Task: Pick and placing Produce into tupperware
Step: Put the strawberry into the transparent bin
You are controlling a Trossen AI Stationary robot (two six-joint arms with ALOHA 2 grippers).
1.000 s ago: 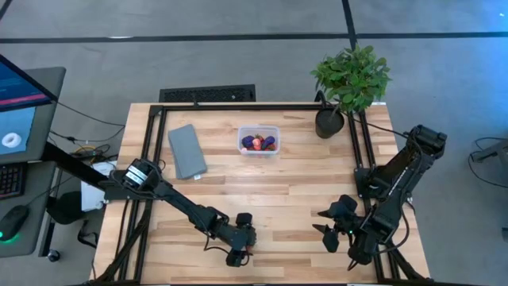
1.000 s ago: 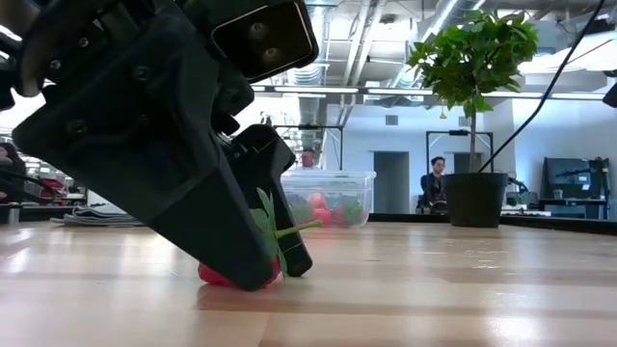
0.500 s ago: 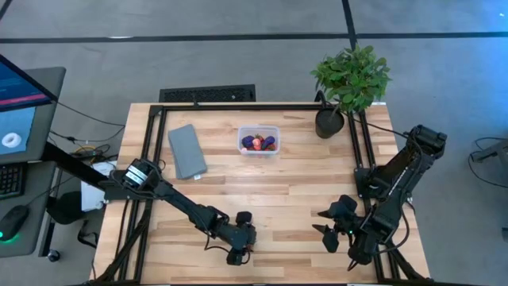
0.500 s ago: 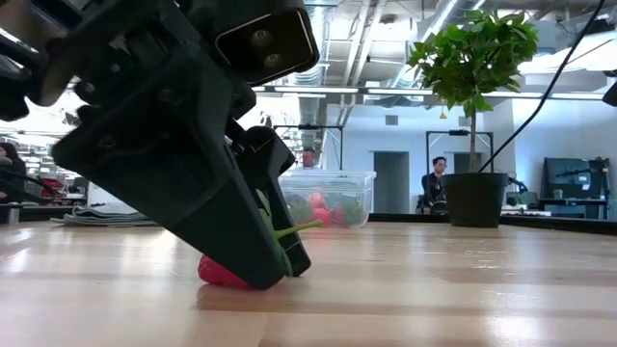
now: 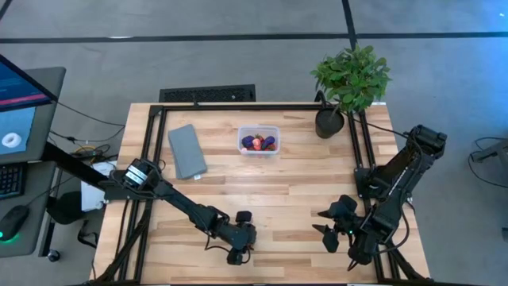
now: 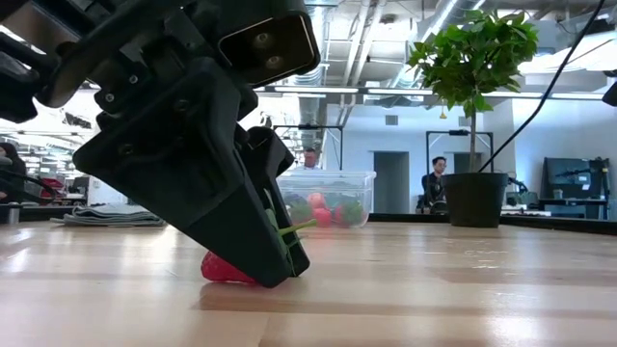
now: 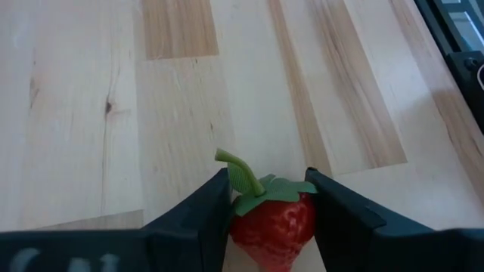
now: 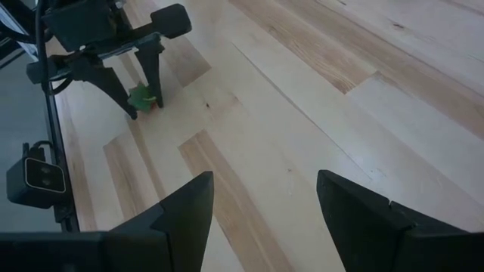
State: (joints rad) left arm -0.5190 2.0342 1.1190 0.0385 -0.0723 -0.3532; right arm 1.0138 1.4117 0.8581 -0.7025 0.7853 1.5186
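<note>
The left claw (image 5: 240,253) is down at the near edge of the wooden bench (image 5: 294,179), its two dark fingers (image 7: 204,219) clamped against both sides of a red toy strawberry (image 7: 274,221) with a green leafy top and a curled stem. In the low view the strawberry (image 6: 227,269) sits on the bench surface, with the claw (image 6: 275,270) tilted over it and its fingertips reaching the wood. The right wrist view shows the same grasp from across the bench, the green top (image 8: 141,98) showing between the left claw's fingers (image 8: 155,72).

The clear tupperware tub (image 5: 259,141) stands toward the far middle of the bench, well apart from the gripped strawberry, and already contains several red and purple produce pieces (image 5: 257,143). A folded grey cloth (image 5: 187,151) lies to the tub's left, and a leafy potted plant (image 5: 348,83) stands at the far right corner.

The right claw (image 5: 327,226) waits near the bench's near right side, its fingers (image 8: 181,215) spread wide with nothing between them.
</note>
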